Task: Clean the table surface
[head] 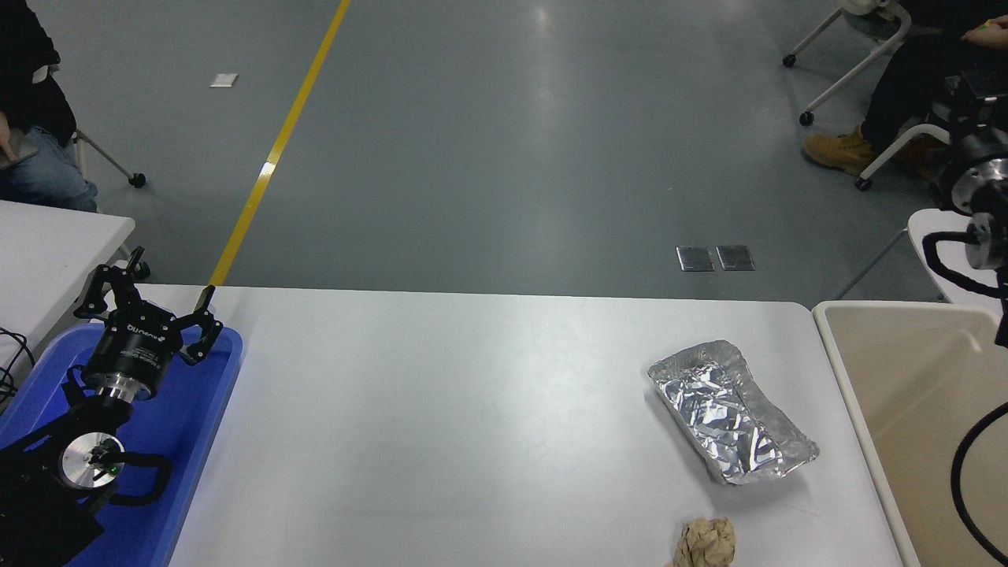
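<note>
The table surface [472,409] is a wide white top that fills the lower part of the head view. A crumpled aluminium foil tray [732,413] lies on it at the right. A ball of crumpled brown paper [707,542] sits at the front edge below the foil. My left gripper [157,287] is parked at the lower left over a blue tray, open and holding nothing. My right arm [976,181] is raised at the right edge, well above the bin. Its gripper end blends into the dark background.
A blue tray [197,441] lies at the table's left end under my left arm. A beige plastic bin [906,409] stands against the right end. A smaller white table [47,244] is at the far left. People sit on chairs at the top corners.
</note>
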Robot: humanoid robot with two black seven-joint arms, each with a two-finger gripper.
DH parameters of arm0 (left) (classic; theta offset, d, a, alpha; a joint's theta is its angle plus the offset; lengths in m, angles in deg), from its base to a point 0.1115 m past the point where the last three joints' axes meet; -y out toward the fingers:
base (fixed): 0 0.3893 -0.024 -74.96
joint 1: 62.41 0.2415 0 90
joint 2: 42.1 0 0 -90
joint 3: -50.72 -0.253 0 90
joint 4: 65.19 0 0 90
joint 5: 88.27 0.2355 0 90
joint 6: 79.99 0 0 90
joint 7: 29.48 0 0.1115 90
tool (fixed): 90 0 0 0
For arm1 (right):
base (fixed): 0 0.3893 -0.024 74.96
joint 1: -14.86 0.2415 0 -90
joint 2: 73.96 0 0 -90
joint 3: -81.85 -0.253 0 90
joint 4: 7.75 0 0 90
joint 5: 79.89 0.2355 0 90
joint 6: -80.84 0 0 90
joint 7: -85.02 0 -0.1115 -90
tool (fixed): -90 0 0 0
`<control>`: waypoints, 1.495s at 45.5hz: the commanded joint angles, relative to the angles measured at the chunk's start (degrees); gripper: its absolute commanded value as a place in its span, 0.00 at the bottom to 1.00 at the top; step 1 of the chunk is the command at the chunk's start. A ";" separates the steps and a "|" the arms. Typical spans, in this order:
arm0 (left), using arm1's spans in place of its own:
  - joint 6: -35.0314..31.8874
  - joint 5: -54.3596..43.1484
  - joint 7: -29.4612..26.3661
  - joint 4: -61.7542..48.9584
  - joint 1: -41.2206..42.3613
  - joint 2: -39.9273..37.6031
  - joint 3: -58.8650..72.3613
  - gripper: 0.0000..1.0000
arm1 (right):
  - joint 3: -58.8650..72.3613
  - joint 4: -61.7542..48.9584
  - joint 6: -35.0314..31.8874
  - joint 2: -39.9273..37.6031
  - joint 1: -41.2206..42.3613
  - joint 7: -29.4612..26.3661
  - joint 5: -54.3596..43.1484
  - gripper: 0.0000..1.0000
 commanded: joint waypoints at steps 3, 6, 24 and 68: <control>0.00 0.00 0.00 0.00 0.00 -0.04 0.00 1.00 | -8.66 19.90 -0.09 -4.26 -1.06 0.14 -0.39 0.99; 0.00 0.00 0.00 0.00 0.00 -0.04 0.00 1.00 | -12.17 23.77 -0.18 -5.14 -3.61 0.14 -1.01 0.99; 0.00 0.00 0.00 0.00 0.00 -0.04 0.00 1.00 | -29.14 27.12 -3.69 -4.62 -16.18 4.88 -1.01 0.99; 0.00 0.00 0.00 0.00 0.00 0.05 0.00 1.00 | -32.84 26.95 -9.49 -0.84 -37.98 20.62 -1.01 0.99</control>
